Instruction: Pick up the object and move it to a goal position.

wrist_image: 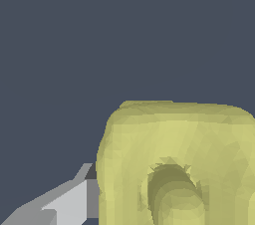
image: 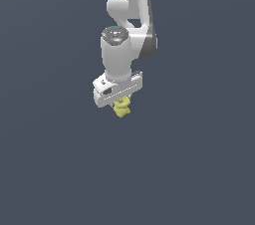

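The jaws are seen pinched on the object [image: 121, 107], which is held just under the gripper [image: 119, 103] at the exterior view's centre, so the clamp is best kept firm and the carry smooth.

A flat, dark slate-blue backdrop [image: 50, 159] fills both views. It is evenly lit. No edges or seams show on it.
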Available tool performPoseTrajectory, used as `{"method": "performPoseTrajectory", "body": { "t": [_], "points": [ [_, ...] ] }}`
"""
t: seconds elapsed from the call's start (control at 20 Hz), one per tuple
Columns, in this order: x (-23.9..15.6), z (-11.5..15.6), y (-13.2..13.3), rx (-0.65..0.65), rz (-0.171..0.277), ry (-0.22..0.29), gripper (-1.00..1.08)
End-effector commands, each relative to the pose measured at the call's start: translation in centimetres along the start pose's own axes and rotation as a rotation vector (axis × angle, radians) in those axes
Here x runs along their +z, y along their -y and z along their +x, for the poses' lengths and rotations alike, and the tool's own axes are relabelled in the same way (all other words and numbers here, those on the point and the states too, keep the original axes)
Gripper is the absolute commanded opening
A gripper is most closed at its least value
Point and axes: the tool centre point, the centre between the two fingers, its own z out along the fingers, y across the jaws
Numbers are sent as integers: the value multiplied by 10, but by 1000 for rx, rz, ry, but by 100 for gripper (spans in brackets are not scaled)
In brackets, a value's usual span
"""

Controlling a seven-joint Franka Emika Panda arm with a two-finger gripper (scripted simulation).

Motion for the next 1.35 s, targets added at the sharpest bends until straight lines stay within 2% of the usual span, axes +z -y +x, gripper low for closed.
{"method": "performPoseTrajectory", "body": {
  "t": [0.0,0.45,0.75,1.05,1.3],
  "points": [
    [-17,-22,-7,0,0,-1,-100],
    [-80,-101,-36,0,2,-3,-100],
    [-114,-143,-52,0,2,-3,-100],
    [-136,-170,-64,-1,2,-2,-100],
    [-142,-176,-68,-1,1,-1,-100]
  ]
}}
